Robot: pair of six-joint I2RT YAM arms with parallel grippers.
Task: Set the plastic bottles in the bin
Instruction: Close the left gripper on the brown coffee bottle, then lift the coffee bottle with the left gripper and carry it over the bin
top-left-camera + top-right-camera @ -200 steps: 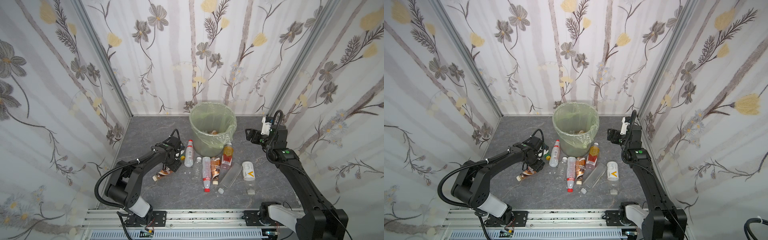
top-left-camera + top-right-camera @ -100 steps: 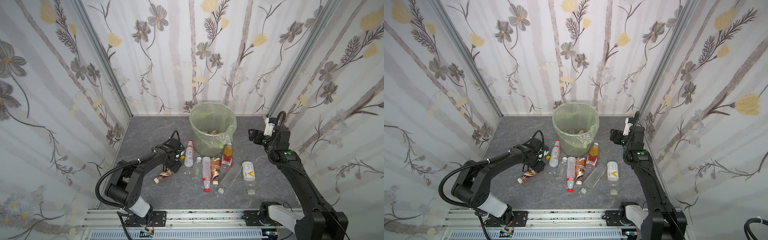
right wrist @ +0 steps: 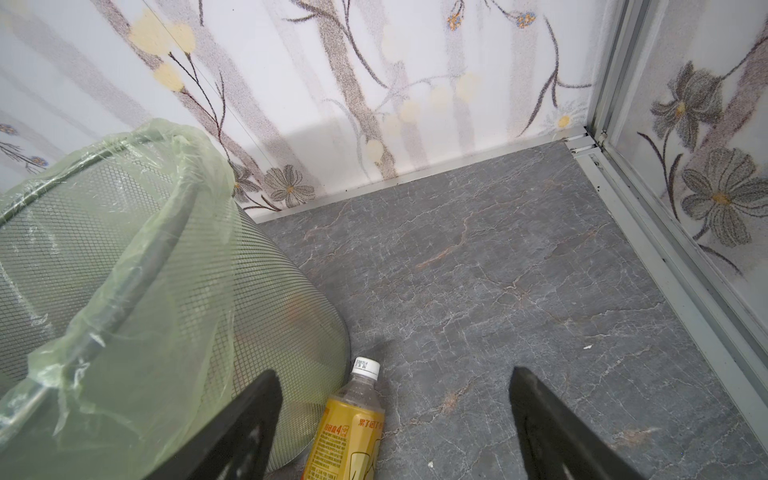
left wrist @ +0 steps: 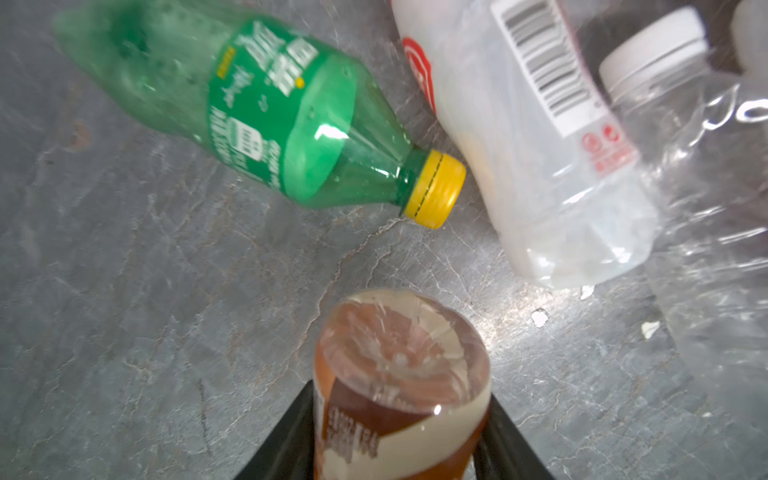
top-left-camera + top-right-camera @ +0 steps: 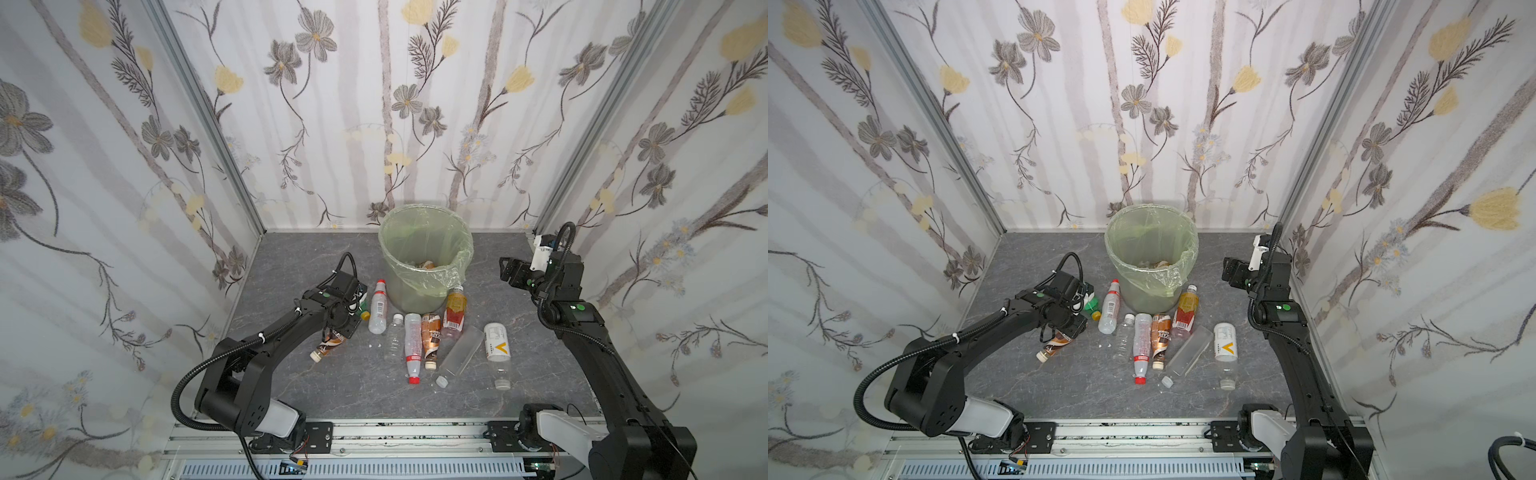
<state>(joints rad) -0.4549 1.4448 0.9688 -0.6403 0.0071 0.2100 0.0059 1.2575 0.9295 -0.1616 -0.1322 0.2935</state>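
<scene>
My left gripper [image 5: 340,328] [image 4: 399,405] is shut on a brown coffee bottle [image 5: 328,343] [image 4: 399,361], a finger on each side near its base; its cap end points to the front left, low over the floor. A green bottle [image 4: 270,108] with a yellow cap and a red-capped clear bottle [image 5: 378,309] lie just beyond it. The bin [image 5: 411,286] [image 5: 1148,293], lined with a green bag, stands at the back middle with bottles inside. My right gripper [image 5: 509,270] [image 3: 392,374] hangs open and empty to the right of the bin, above an amber-tea bottle [image 3: 349,432] [image 5: 455,311].
In front of the bin lie several more bottles: a small clear one [image 5: 392,340], a red-capped one [image 5: 412,345], a second brown one [image 5: 431,338], a big clear one [image 5: 459,353] and a white-labelled one [image 5: 496,345]. Flowered walls close in three sides.
My left gripper has closed on the brown coffee bottle, which has shifted a little. The right gripper has moved only slightly to the right, away from the bin, still open.
</scene>
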